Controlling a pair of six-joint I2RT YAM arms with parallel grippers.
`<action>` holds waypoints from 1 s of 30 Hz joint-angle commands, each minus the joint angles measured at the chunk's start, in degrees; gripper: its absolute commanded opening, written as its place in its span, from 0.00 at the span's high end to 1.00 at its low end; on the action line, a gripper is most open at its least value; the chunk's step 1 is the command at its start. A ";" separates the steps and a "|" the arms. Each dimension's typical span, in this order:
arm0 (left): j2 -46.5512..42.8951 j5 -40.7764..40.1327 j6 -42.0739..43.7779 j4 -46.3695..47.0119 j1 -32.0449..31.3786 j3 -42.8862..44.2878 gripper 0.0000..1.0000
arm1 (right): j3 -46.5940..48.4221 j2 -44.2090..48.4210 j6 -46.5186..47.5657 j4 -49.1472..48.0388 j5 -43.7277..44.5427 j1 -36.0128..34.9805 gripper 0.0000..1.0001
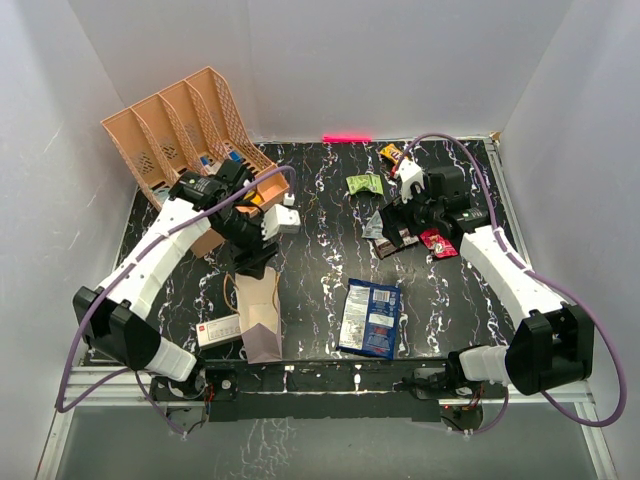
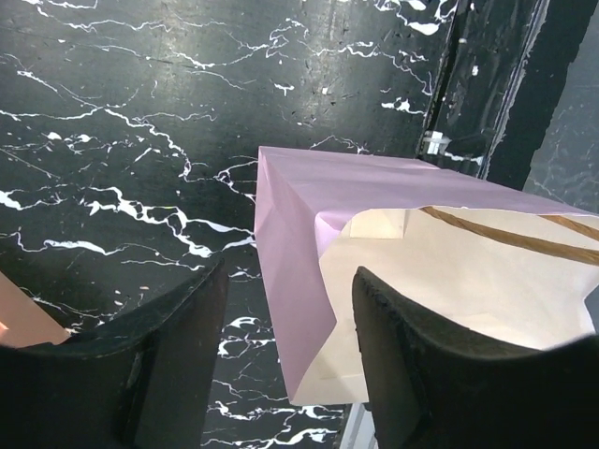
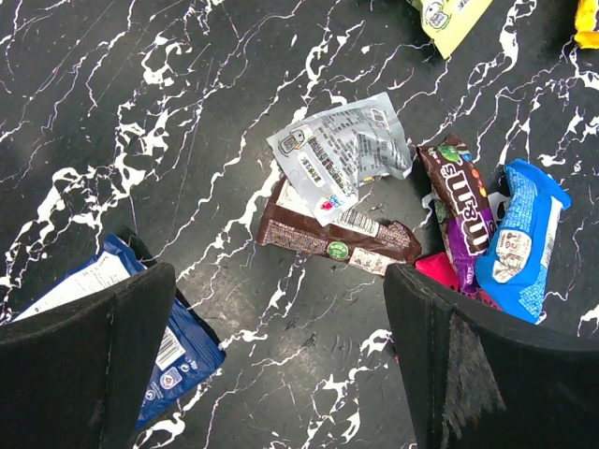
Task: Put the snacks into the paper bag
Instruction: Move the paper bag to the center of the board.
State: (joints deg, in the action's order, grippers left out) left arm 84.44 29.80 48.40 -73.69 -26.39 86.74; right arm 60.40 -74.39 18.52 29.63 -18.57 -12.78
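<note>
The mauve paper bag [image 1: 260,318] stands open at the front left. My left gripper [image 1: 257,262] hangs over its mouth, open, and its fingers [image 2: 159,365] straddle the bag's [image 2: 290,243] side wall without visibly touching it. My right gripper [image 1: 392,228] is open wide and empty, well above the table. Just ahead of it lie a dark brown wrapper [image 3: 337,234] and a silver packet [image 3: 342,150], with purple [image 3: 466,210], light blue [image 3: 519,238] and red [image 3: 440,271] snacks to the right. The large blue bag [image 1: 370,317] lies flat at the front centre. A green packet [image 1: 364,184] and a yellow-brown one [image 1: 392,153] lie further back.
A peach slotted organiser [image 1: 185,130] stands at the back left, behind the left arm. A small white box [image 1: 217,330] lies beside the bag near the front edge. A pink strip [image 1: 346,137] lies along the back edge. White walls enclose the black marbled table [image 1: 320,260].
</note>
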 commanded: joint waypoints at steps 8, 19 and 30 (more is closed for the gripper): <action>-1.07 -2.67 -0.57 0.85 -1.82 -2.46 0.73 | -0.11 1.43 0.29 -3.70 0.46 -0.32 0.02; 5.62 -8.60 3.92 1.01 -1.88 6.56 1.00 | -1.84 3.65 0.44 -4.45 1.82 -0.30 0.02; 19.76 -7.20 6.95 1.06 -0.10 23.98 1.00 | -2.97 5.13 0.55 -4.83 1.70 -0.32 0.02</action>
State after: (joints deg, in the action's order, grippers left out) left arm 101.21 20.47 53.45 -71.59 -27.73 105.08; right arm 58.15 -72.03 18.59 28.23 -17.04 -12.78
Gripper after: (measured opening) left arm 0.008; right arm 0.984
